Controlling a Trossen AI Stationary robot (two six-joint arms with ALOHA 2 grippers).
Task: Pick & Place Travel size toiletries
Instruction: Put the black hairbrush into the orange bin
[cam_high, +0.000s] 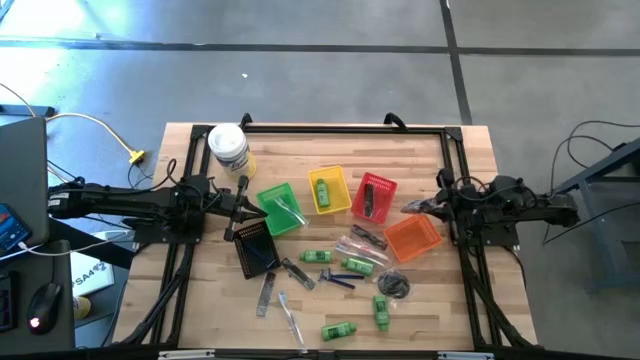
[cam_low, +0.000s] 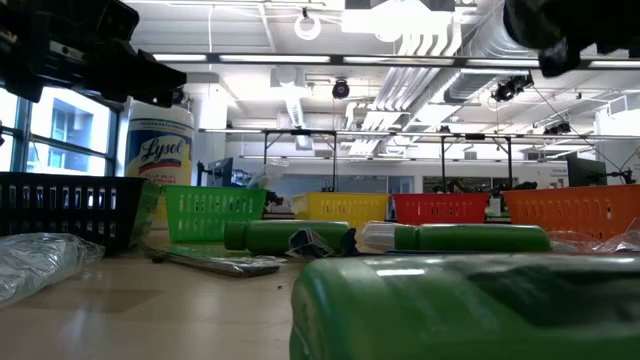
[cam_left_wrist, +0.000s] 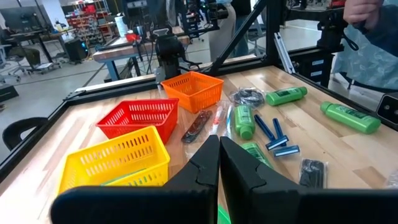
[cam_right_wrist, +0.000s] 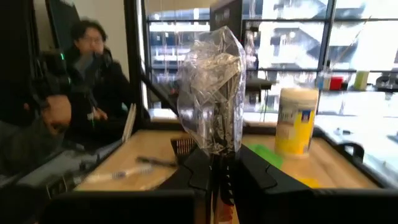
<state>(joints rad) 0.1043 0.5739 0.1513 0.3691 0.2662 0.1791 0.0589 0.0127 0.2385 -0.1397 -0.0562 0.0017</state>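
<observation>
My right gripper (cam_right_wrist: 217, 163) hangs above the right side of the worktop (cam_high: 455, 300), just right of the orange basket (cam_high: 413, 236); its fingers (cam_right_wrist: 193, 168) pinch a crinkled clear plastic packet (cam_right_wrist: 211, 93) that stands up between them; what is inside the packet I cannot tell. My left gripper (cam_left_wrist: 219, 155) waits over the left side of the worktop, between the white canister (cam_high: 229, 148) and the green basket (cam_high: 279, 207); its fingers are pressed together and hold nothing. The baskets lie in a loose row across the middle: black basket (cam_high: 256, 250) nearest the left, then green, yellow basket (cam_high: 330, 190), red basket (cam_high: 374, 196) and orange; a green bottle lies in the yellow one and a dark item in the red. The other toiletries are scattered on the near half of the worktop: green bottles (cam_high: 339, 329), blue razors (cam_high: 338, 278), a dark round piece (cam_high: 396, 286), clear sticks (cam_high: 291, 320) and a grey comb (cam_high: 266, 293). A person (cam_right_wrist: 87, 81) sits beyond the near left corner.
</observation>
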